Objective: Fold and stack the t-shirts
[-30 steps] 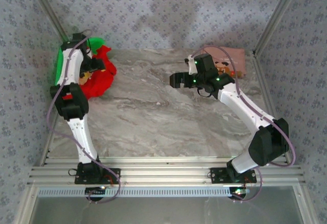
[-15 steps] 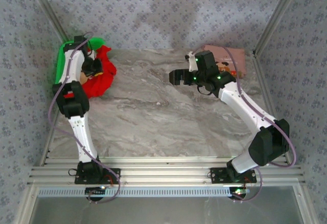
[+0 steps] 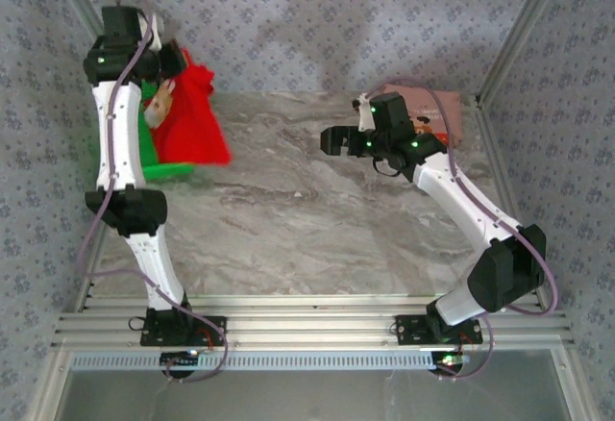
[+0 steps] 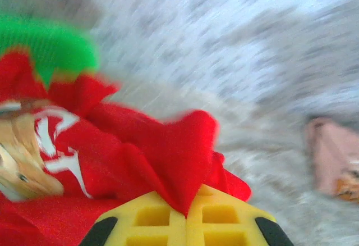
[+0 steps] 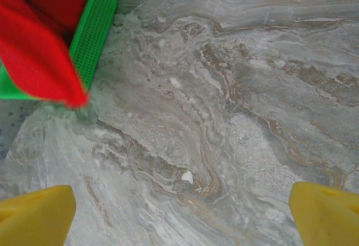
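1. The left gripper (image 3: 175,59) is pinching a fold of the red t-shirt (image 3: 192,118), its jaws having just closed tight on the cloth.
2. The left arm is lifting; the red t-shirt, slumped over the green basket (image 3: 144,140) a second ago, is now partly lifted, its lower part still at the basket.
3. The right gripper (image 3: 332,139) is hovering over the bare table (image 3: 288,214), jaws standing wide and holding nothing.
4. The pink t-shirt (image 3: 444,113) is lying at the far right corner.
5. Judgement: the red shirt is being pulled out, and spreading and folding are yet to begin.
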You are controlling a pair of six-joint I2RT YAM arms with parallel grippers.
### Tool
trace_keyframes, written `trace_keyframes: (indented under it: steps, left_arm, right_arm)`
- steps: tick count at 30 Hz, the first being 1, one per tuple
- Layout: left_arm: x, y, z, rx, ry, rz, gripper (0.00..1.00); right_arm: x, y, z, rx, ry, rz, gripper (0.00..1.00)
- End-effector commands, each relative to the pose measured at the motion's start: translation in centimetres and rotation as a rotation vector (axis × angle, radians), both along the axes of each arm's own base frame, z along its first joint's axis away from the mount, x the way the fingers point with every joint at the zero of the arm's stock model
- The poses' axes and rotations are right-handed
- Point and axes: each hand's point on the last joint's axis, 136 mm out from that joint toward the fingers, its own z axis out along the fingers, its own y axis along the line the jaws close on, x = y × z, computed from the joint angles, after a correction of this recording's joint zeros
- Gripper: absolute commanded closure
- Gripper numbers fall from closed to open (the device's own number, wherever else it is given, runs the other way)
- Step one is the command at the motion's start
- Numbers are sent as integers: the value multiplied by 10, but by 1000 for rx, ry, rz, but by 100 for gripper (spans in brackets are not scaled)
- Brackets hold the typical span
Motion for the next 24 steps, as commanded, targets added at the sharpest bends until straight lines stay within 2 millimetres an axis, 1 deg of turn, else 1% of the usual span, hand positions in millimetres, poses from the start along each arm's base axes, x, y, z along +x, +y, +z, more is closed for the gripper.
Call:
trace_keyframes:
  steps: [1, 3, 5, 6, 8, 10, 12, 13, 14, 16, 18, 21, 23, 24]
  left_arm:
    - [-53, -44, 109, -85, -272, -133, 100]
    - [-74, -68, 141, -162, -349, -218, 100]
    - [-92, -93, 164, -225, -403, -301, 100]
    - [-102, -106, 173, -251, -422, -343, 100]
    - [-117, -132, 182, -291, -430, -416, 100]
    - [-127, -158, 177, -316, -397, -475, 100]
    - [-135, -184, 163, -310, -343, -517, 100]
    - [-138, -195, 155, -293, -322, -528, 100]
    - [-140, -207, 146, -271, -301, -539, 100]
    - [-140, -226, 127, -261, -240, -541, 100]
    - [-135, -246, 110, -275, -196, -543, 100]
    - [-125, -268, 92, -279, -177, -538, 100]
    - [-121, -280, 88, -307, -165, -538, 100]
    - [-121, -287, 90, -320, -170, -544, 100]
  right_arm:
    - [4, -19, 24, 111, 2, -128, 0]
    - [6, -31, 32, 170, -10, -189, 0]
    - [2, -39, 38, 188, -35, -221, 0]
    - [-1, -45, 41, 183, -49, -237, 0]
    - [-9, -56, 42, 163, -52, -258, 0]
    - [-18, -71, 41, 148, -48, -297, 0]
    - [-24, -93, 42, 148, -66, -345, 0]
    - [-25, -102, 46, 158, -80, -367, 0]
    - [-30, -112, 30, 154, -53, -387, 0]
    - [-35, -126, 23, 176, -43, -402, 0]
    - [-42, -134, 17, 199, -21, -403, 0]
    - [-53, -132, 7, 211, -7, -377, 0]
    - [-60, -129, -1, 225, 6, -364, 0]
    - [-63, -129, -5, 226, 10, -361, 0]
